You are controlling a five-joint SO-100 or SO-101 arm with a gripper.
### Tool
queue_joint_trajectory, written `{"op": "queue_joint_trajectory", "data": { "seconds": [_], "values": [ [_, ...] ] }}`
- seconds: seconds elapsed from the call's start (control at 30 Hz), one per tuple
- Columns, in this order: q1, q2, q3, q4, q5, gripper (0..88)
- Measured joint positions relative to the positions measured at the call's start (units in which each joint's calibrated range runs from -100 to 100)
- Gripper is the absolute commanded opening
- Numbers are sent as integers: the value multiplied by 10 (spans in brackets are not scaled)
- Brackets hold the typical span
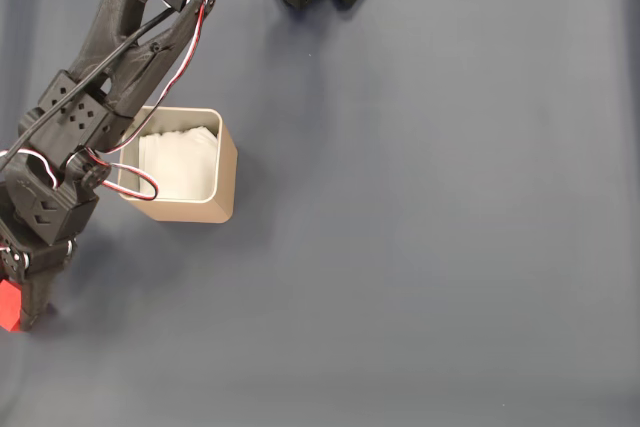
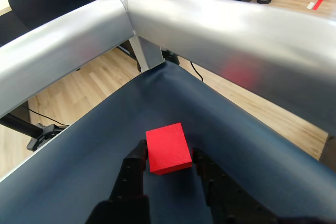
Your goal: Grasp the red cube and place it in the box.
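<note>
Matte black 3D-printed arm (image 1: 120, 57) with perforated panels, red-white-black cables, textured black fingers (image 2: 131, 174).

A bright red cube (image 2: 168, 148) is being shown against a dark blue-grey desk (image 1: 450, 197). The box (image 1: 225, 172) is being seen as tan with white lining. The arm (image 1: 90, 117) is being shown black, with red-and-white wires.

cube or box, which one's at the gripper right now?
The red cube: in the wrist view it sits between the gripper fingers near the table corner. The box stands apart on the mat, further along the arm in the fixed view.
</note>
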Motion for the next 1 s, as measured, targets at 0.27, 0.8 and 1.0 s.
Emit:
{"op": "queue_joint_trajectory", "data": {
  "seconds": [0.27,0.8,1.0],
  "values": [
    [-1,0,0,0,5,167],
    [-7,-21,46,0,8,55],
    [-15,-74,111,6,9,53]
  ]
}}
